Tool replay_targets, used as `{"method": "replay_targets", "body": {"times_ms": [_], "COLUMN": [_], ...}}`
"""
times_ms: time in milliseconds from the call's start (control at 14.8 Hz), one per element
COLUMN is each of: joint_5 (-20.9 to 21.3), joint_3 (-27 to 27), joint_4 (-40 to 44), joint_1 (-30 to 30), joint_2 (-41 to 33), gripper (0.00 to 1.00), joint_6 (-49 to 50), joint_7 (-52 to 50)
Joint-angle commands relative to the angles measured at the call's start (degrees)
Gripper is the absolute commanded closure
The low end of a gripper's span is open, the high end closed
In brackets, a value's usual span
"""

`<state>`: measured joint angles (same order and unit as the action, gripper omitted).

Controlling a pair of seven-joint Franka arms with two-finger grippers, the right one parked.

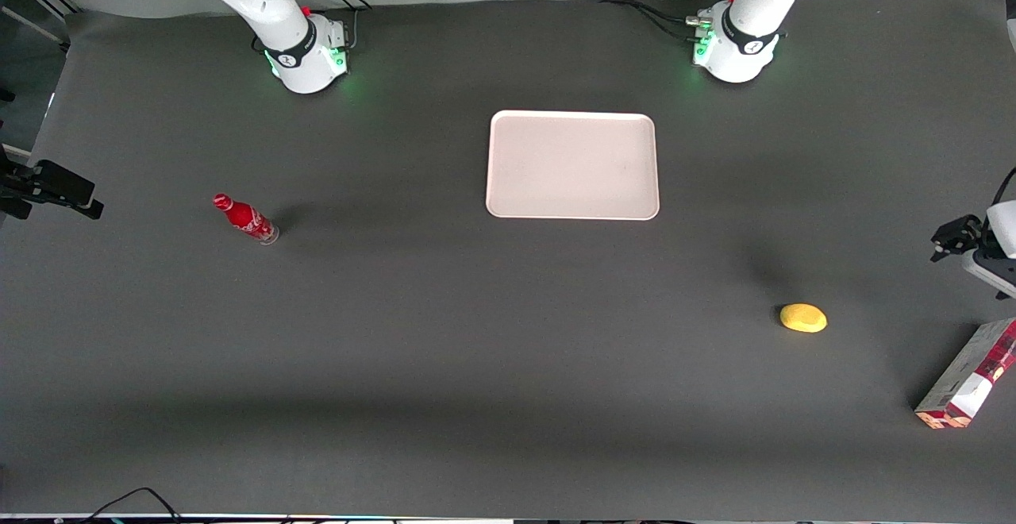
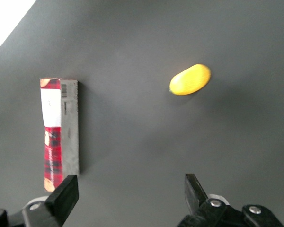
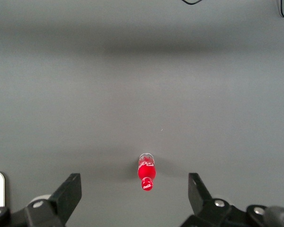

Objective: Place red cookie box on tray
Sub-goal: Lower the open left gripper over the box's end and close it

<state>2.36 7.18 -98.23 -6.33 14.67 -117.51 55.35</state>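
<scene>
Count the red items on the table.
2: the red cookie box at the working arm's end, near the open gripper, and a red bottle lying toward the parked arm's end.

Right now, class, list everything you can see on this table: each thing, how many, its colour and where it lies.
Tray: one, pale pinkish-white, mid-table between the arm bases.
Red cookie box: one, dark red with white and grey panels, working arm's end, nearer the front camera than the lemon.
Lemon: one, yellow, beside the box.
Bottle: one, red, parked arm's end.
Table: one, dark grey.
Gripper: one, black, open, above the table near the box.
</scene>
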Motion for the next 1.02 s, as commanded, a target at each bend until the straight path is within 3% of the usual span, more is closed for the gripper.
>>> {"method": "replay_targets", "body": {"times_ms": [0, 339, 542, 610, 949], "joint_5": [-1.9, -5.4, -13.8, -14.7, -15.2], "joint_3": [-0.1, -0.1, -0.1, -0.1, -0.1], "joint_4": [7.9, 11.7, 15.4, 17.2, 18.3], "joint_1": [-3.1, -6.9, -8.8, -9.5, -12.6], "joint_2": [8.1, 15.8, 21.9, 23.9, 30.1], "gripper": [0.0, 0.0, 0.0, 0.0, 0.0], "joint_6": [-3.7, -13.6, -16.5, -16.8, -21.5], "joint_7": [9.3, 18.0, 28.1, 29.6, 33.7]}}
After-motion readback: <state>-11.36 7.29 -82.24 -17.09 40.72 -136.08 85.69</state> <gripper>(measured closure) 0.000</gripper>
